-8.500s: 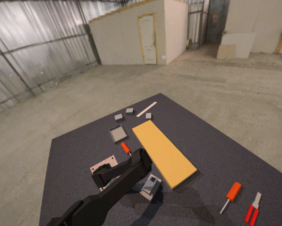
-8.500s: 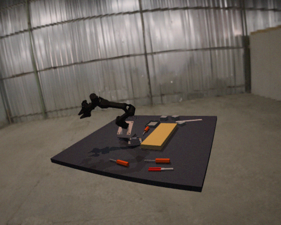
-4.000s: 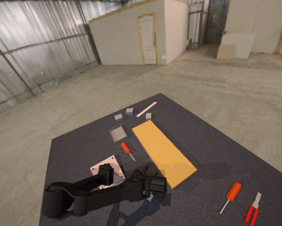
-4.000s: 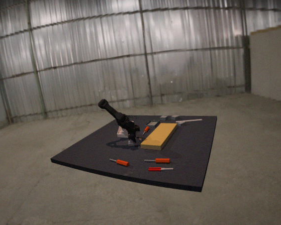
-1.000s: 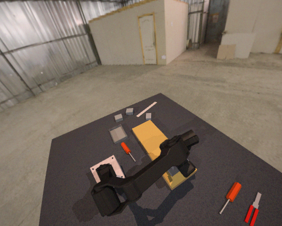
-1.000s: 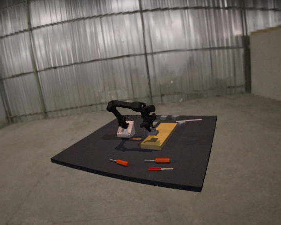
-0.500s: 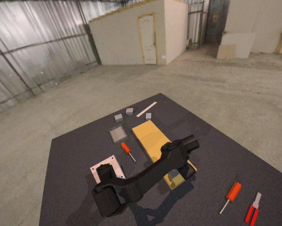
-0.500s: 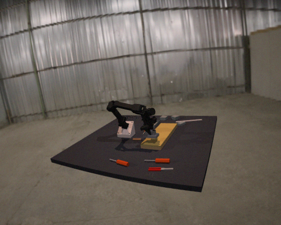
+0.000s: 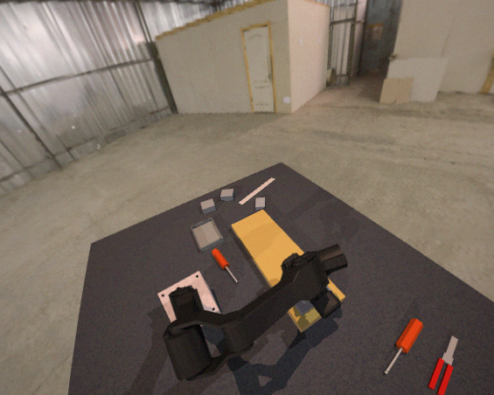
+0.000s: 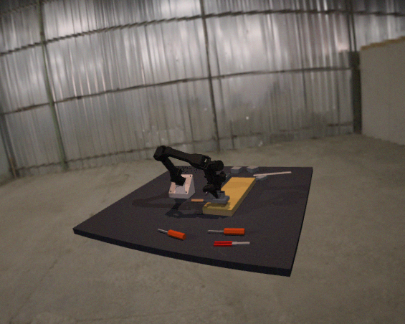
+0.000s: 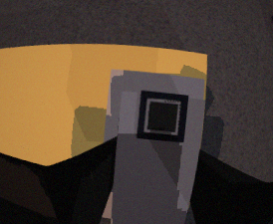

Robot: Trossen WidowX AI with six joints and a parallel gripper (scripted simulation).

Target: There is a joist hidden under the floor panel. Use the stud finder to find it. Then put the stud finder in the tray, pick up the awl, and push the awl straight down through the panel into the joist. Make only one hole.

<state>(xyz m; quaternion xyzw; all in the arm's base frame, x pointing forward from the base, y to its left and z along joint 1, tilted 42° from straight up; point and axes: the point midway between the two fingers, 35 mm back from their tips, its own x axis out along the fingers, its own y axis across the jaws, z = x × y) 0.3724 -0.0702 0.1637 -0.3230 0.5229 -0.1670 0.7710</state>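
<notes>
My gripper [image 10: 216, 194] [image 11: 151, 144] is shut on the grey stud finder [image 9: 303, 306] [image 10: 221, 198] [image 11: 153, 158]. It holds the stud finder level, apparently just above the near end of the yellow floor panel [image 9: 266, 231] [image 10: 241, 186] [image 11: 32, 99], with a shadow below it. The square display [image 11: 162, 116] on top is dark. The grey tray [image 9: 207, 235] sits beside the panel's far end, empty. A tan handle [image 10: 197, 200], seemingly the awl's, lies beside the panel's near end; its tip is hidden, and the arm hides it in the top view. The joist is hidden.
An orange screwdriver [image 9: 219, 259] lies between tray and arm base. More orange screwdrivers [image 9: 409, 336] [image 10: 176, 234] and red pliers [image 9: 444, 375] [image 10: 223, 244] lie off the panel's near end. Three grey blocks [image 9: 227, 194] and a pale strip [image 9: 257, 190] [image 10: 277, 173] lie beyond its far end.
</notes>
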